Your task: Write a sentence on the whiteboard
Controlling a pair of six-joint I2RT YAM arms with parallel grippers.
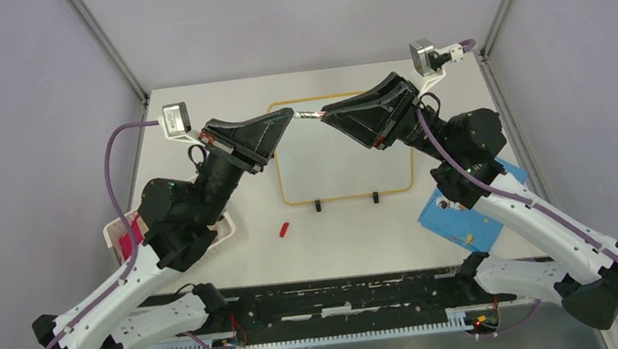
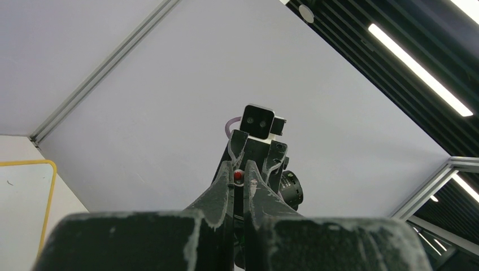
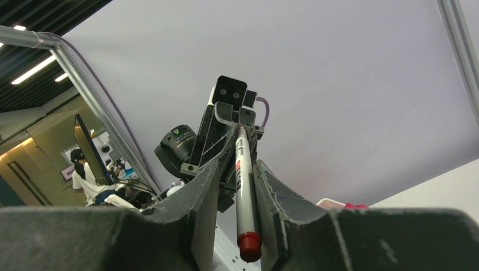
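The whiteboard [image 1: 336, 171] lies flat in the middle of the surface [image 1: 340, 246], its two black feet toward the arms' bases. The part of its face that shows between the arms is plain white. Both arms are raised above its far edge and their hands meet tip to tip, with a marker [image 1: 309, 116] bridging the small gap between them.

The left hand [image 1: 288, 115] is closed tight on one end of the marker. In the left wrist view, a red dot shows end-on between its pinched fingers. The right hand [image 1: 325, 118] faces it from the other side. In the right wrist view, the marker's barrel runs along the slot between the right hand's fingers [image 3: 209, 186], its red end nearest the camera. The fingers sit close on either side, but I cannot tell whether they press on it.

A small red piece [image 1: 283, 228] lies on the surface near the board's left foot. A blue card [image 1: 455, 215] lies partly under the right arm, and a white tray [image 1: 112, 235] sits beside the left arm.
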